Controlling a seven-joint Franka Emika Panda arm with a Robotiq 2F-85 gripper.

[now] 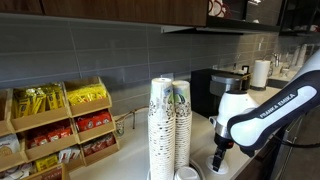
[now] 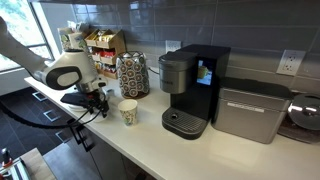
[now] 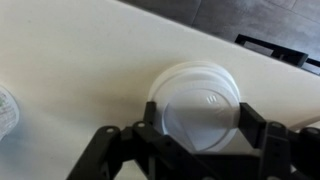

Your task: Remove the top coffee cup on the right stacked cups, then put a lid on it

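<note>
In the wrist view a round white lid [image 3: 195, 95] lies on the pale counter, on what looks like a small pile of lids. My gripper [image 3: 200, 113] straddles it, and both black fingers [image 3: 250, 120] press against its rim. The top coffee cup [image 2: 128, 112], small and speckled, stands alone on the counter just left of my gripper [image 2: 97, 108]; its edge shows at the wrist view's left border [image 3: 5, 108]. The right stacked cups [image 1: 180, 125], with a green emblem near the top, stand beside the twin column [image 1: 160, 125]. My gripper [image 1: 221, 158] hangs low to the right of them.
A black coffee machine [image 2: 190, 90] stands right of the cup, with a grey appliance [image 2: 248, 110] beyond it. Wooden racks of snack packets [image 1: 60, 125] sit against the tiled wall. The counter's front edge [image 2: 120, 150] runs close below the gripper.
</note>
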